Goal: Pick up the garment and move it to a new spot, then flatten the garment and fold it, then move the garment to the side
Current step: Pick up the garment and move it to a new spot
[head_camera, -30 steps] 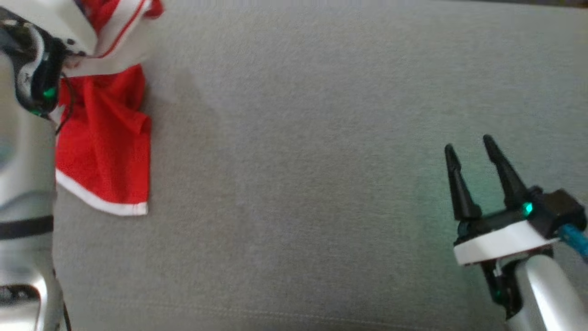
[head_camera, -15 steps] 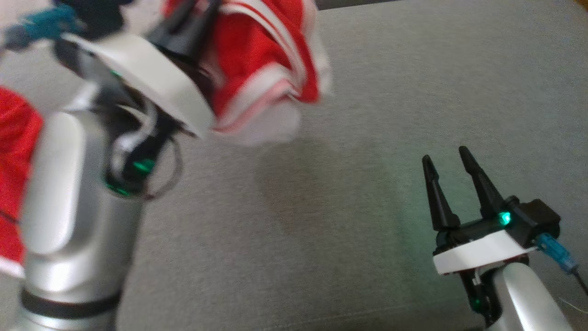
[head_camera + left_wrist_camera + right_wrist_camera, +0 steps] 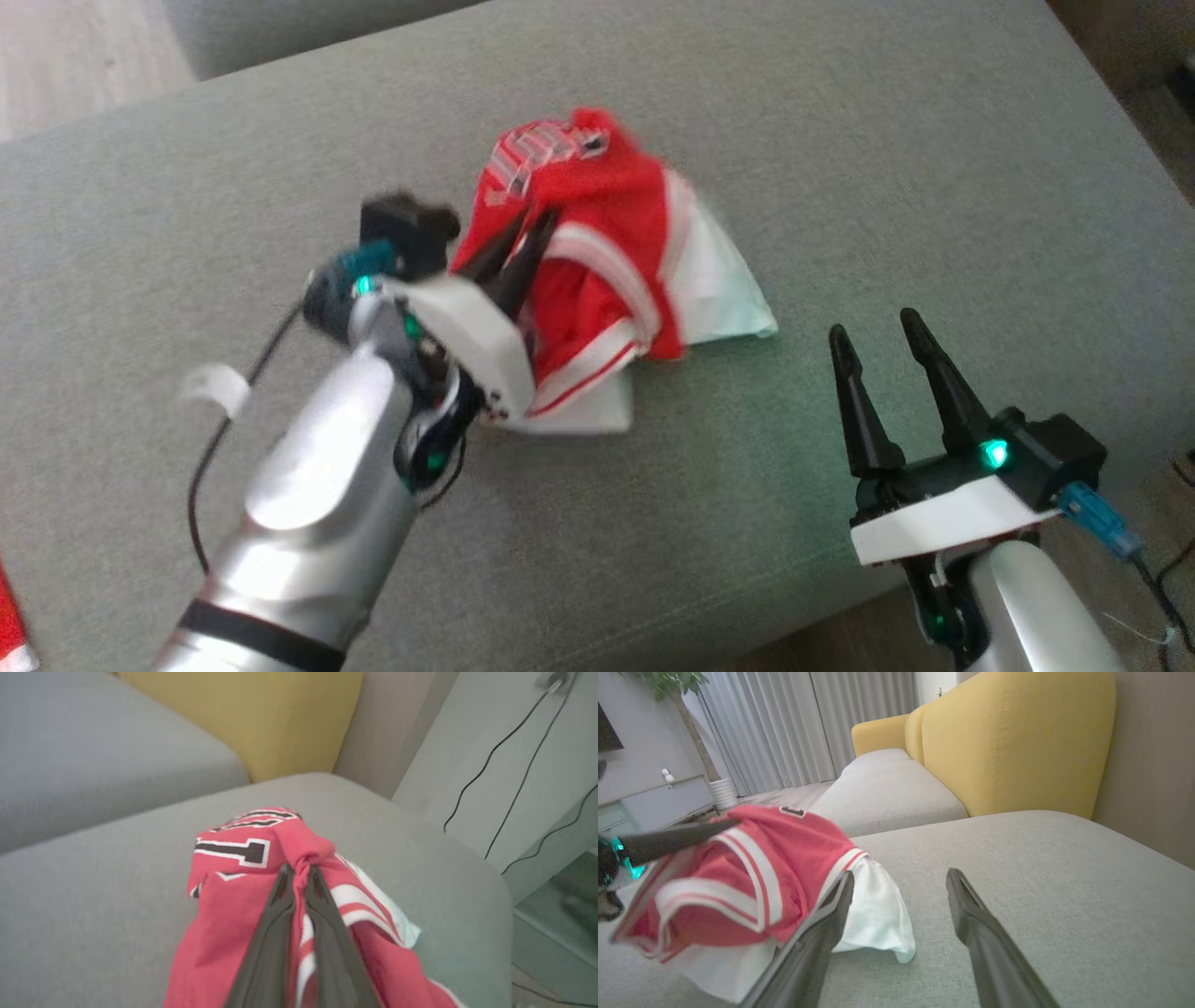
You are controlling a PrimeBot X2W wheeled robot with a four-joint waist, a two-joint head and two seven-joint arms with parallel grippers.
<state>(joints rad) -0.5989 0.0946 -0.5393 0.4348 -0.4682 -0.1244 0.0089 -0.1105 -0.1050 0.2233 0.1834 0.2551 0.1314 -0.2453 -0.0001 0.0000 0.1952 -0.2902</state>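
Left gripper (image 3: pixel 537 226) sits centre-left in the head view, jaws clamped together on a bunched fold of the red-and-white jersey (image 3: pixel 611 238). The jersey is crumpled at upper centre over the grey sofa cushion (image 3: pixel 887 159). Its white lower part hangs down to the cushion, contact unclear. Right gripper (image 3: pixel 873 327) is at lower right, jaws wide apart, holding nothing, near the jersey's white corner but apart from it. Yellow backrest (image 3: pixel 1017 742) is behind the cushion in the right wrist view.
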